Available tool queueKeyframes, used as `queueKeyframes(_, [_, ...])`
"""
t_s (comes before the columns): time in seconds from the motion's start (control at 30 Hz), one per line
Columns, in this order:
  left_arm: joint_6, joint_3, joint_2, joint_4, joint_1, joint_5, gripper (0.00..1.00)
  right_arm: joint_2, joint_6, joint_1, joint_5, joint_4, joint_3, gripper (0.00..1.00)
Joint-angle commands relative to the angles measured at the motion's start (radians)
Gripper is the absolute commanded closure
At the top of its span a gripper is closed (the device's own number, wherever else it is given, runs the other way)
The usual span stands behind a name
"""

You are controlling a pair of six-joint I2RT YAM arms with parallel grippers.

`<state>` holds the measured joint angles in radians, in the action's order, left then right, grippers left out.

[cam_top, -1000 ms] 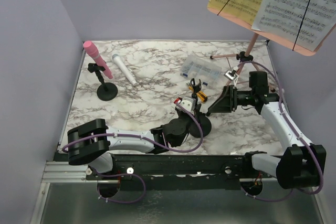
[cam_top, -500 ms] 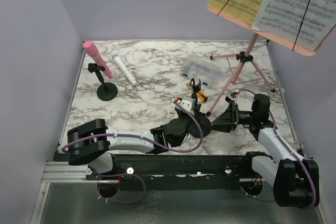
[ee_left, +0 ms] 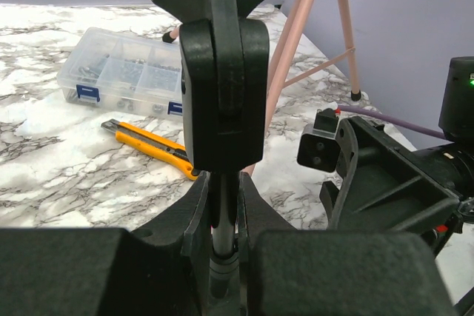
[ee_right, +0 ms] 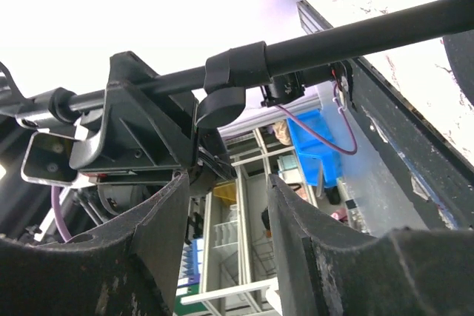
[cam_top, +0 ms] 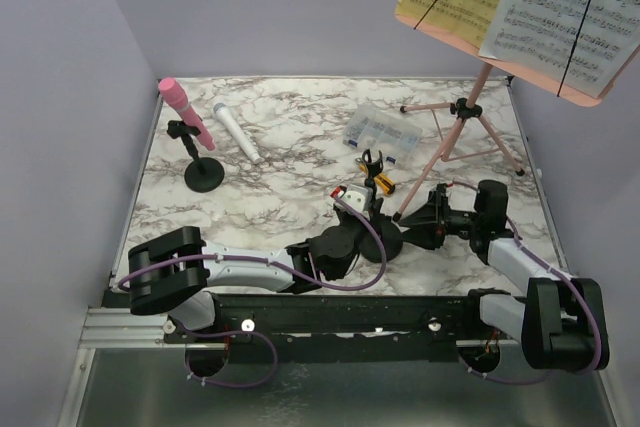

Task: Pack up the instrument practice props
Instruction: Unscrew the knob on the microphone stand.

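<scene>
Low in the centre of the top view, the left gripper (ee_left: 222,216) is clamped on the thin stem of the empty mic holder (ee_left: 224,94), while the right gripper (ee_right: 226,192), jaws apart, apparently lines up to take it, which calls for closing squarely on the stem.

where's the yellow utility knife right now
In the top view the utility knife lies right of centre, between the clear compartment box and the near mic holder.

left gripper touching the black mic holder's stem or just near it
Touching. The left wrist view shows the stem of the mic holder pinched between both fingers of the left gripper.
</scene>
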<state>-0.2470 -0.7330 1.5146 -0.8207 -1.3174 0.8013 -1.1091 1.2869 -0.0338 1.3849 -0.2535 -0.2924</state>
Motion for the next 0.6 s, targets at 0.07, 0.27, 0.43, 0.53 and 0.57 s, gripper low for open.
queueKeyframes(0.07, [-0.047, -0.015, 0.037, 0.029, -0.004, -0.016, 1.00, -0.033, 0.111, 0.032, -0.052, -0.040, -0.048, 0.48])
queueKeyframes(0.27, [-0.052, -0.022, 0.052, 0.029, -0.004, -0.019, 1.00, -0.079, 0.186, 0.096, -0.123, -0.047, -0.102, 0.49])
queueKeyframes(0.43, [-0.053, -0.018, 0.047, 0.029, -0.005, -0.013, 1.00, -0.106, 0.215, 0.121, -0.182, -0.028, -0.123, 0.50])
queueKeyframes(0.53, [-0.052, -0.014, 0.041, 0.029, -0.004, -0.010, 1.00, -0.106, 0.214, 0.121, -0.208, -0.013, -0.110, 0.52])
queueKeyframes(0.57, [-0.053, -0.011, 0.039, 0.029, -0.004, -0.010, 1.00, -0.105, 0.213, 0.121, -0.212, -0.006, -0.107, 0.53])
